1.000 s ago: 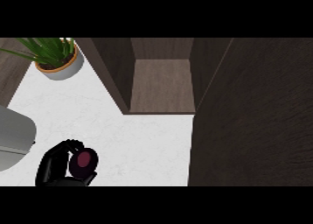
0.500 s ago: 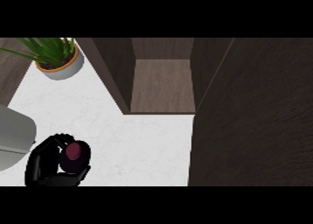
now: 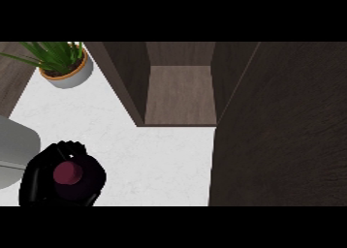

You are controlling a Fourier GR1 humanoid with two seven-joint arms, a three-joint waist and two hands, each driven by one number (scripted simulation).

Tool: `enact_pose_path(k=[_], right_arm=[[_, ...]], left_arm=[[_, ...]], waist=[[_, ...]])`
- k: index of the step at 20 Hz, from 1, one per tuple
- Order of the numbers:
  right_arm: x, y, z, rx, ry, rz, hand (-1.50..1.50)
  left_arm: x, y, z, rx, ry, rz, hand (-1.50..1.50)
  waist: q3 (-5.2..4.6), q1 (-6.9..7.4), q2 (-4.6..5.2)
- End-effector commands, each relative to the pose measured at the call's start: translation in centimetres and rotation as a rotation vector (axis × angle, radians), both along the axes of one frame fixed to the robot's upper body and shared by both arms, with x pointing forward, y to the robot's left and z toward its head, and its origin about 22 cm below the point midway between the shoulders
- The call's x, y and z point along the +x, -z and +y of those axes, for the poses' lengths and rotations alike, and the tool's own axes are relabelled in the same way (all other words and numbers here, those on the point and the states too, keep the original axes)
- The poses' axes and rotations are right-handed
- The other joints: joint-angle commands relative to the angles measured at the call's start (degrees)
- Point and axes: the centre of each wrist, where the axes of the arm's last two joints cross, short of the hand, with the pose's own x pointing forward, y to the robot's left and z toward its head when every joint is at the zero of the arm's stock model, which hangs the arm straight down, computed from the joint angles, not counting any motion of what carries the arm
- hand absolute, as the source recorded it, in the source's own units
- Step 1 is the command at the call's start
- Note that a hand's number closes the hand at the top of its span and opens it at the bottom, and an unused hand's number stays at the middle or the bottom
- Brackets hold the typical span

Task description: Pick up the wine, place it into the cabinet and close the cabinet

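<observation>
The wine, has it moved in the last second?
Yes. The wine, held in the left hand, has slid slightly left and down, away from the open cabinet.

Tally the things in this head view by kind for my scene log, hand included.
Wine bottle: 1
Potted plant: 1
Cabinet, open: 1
Grey rounded object at the left edge: 1
Left hand, curled round the bottle: 1
Total: 5
</observation>
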Motion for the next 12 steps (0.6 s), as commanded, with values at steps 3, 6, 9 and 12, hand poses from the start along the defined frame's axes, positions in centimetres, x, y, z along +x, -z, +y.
enact_pose_path(k=[3,6,9,12], right_arm=[[-1.7,-1.0,-0.3,0.032,-0.024,-0.045,-1.50],[-2.1,-1.2,-0.3,0.030,-0.045,-0.051,-1.50],[-3.9,-1.7,-0.4,0.025,-0.045,-0.047,-1.50],[-3.1,-0.7,-0.2,0.029,-0.050,-0.038,-1.50]], left_arm=[[0.5,-5.3,-3.5,-0.007,0.042,0.003,1.50],[0.8,-5.8,-5.3,0.040,0.043,-0.002,1.50],[1.0,-7.3,-7.8,0.001,0.114,0.045,1.50],[0.3,-8.5,-11.0,-0.023,0.153,0.020,1.50]], waist=[[-0.01,-0.06,0.09],[-0.03,-0.19,0.13],[-0.03,-0.63,0.01],[-0.01,-0.55,0.01]])
